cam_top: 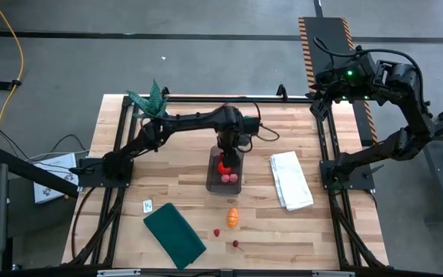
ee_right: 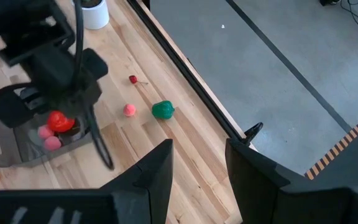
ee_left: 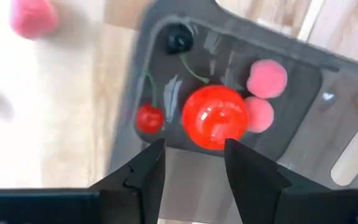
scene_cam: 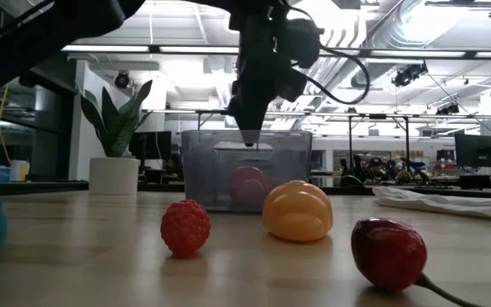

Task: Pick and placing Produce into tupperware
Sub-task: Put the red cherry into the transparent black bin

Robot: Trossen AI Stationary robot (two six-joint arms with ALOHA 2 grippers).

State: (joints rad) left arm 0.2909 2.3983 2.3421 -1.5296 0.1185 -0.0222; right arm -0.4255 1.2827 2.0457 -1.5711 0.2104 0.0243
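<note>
Clear grey plastic frames the action as the left gripper hangs directly over the tupperware at mid-tabletop, its fingers spread apart and holding nothing. Inside the box lie a glossy red ball, two pink pieces, a small cherry and a dark berry. The box's long axis runs from the far edge toward the near edge in the overhead view. Still loose nearer the front edge are an orange piece, a bumpy red berry and a dark red cherry with stem; a green round piece, a pink one and another cherry sit on the far side. These toys look light, hard and smooth, likely to roll or squirt from a pinch, so a grip across the widest middle seems safest. The orange piece's long axis runs front to back. Off to the table's right side, the right gripper waits raised, fingers apart and empty.
</note>
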